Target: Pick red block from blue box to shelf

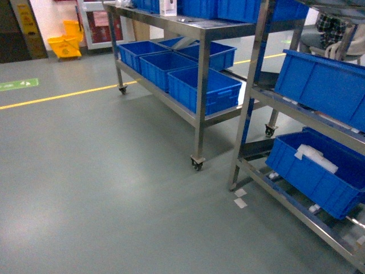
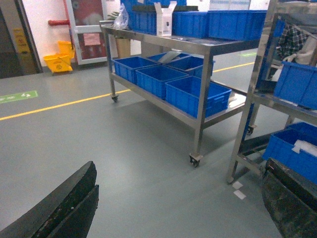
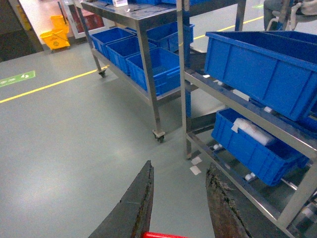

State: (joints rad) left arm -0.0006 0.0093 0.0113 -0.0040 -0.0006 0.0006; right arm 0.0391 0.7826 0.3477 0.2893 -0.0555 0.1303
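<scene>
Looking through the right wrist camera, I see the right end effector (image 3: 176, 208) clenched on the red block (image 3: 166, 235), a sliver of red between its dark fingers (image 3: 130, 208) at the bottom edge of that view. The left end effector (image 2: 173, 198) hangs released, fingers wide apart above the grey floor (image 1: 102, 182). The steel shelf (image 1: 251, 97) stands ahead right, carrying dark blue crates (image 1: 319, 165); a wheeled steel table (image 1: 199, 28) stands beside it

left gripper (image 2: 178, 208) fingers spread wide over bare grey floor (image 2: 124, 163), steel wheeled cart (image 2: 198, 99) with blue crates (image 2: 190, 94) straight ahead, shelf (image 2: 257, 94) just beyond the right finger, yellow mop bucket (image 2: 58, 58) far off left
</scene>
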